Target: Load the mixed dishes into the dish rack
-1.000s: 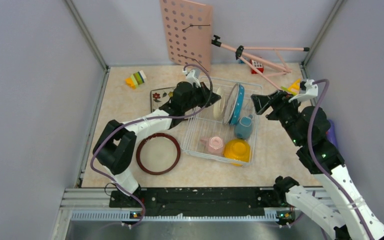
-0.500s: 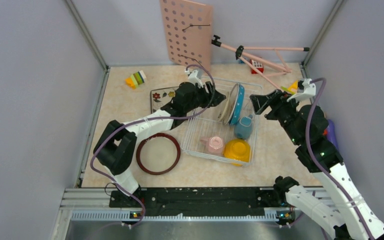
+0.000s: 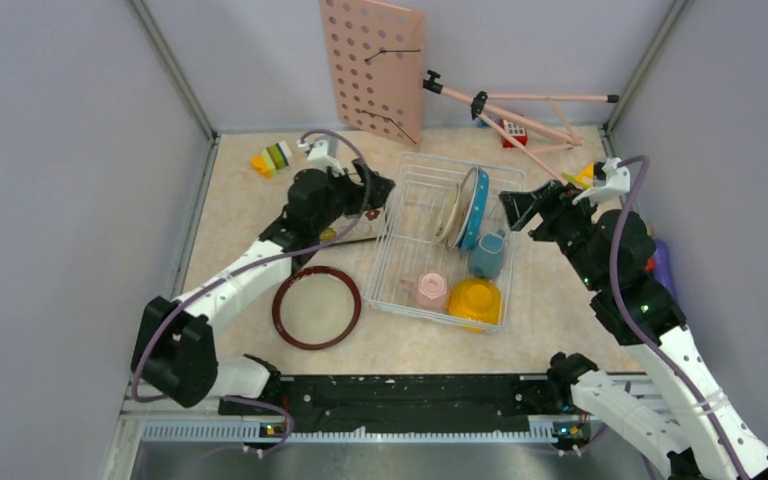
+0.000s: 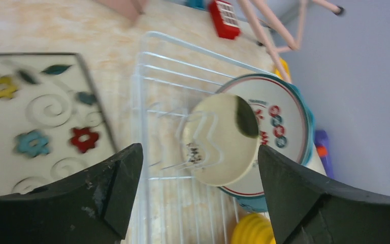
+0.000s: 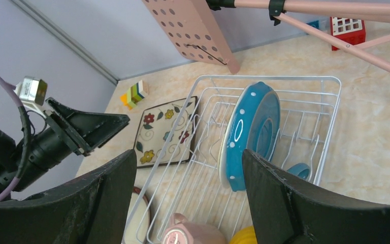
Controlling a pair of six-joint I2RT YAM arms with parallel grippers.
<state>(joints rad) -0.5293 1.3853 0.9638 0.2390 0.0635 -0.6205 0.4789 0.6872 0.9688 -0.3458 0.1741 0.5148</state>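
Left gripper and right gripper both gape empty, and the white plate with characters has red-blue lettering too blurry to read.

The left arm and the right arm are both smooth white shells linked by chunky black joints, bolted to a black rail along the near edge. A thin purple cable trails along each arm, and tiny green lights glow on the right one. The fingers are matt black wedges, scuffed with pale flecks.
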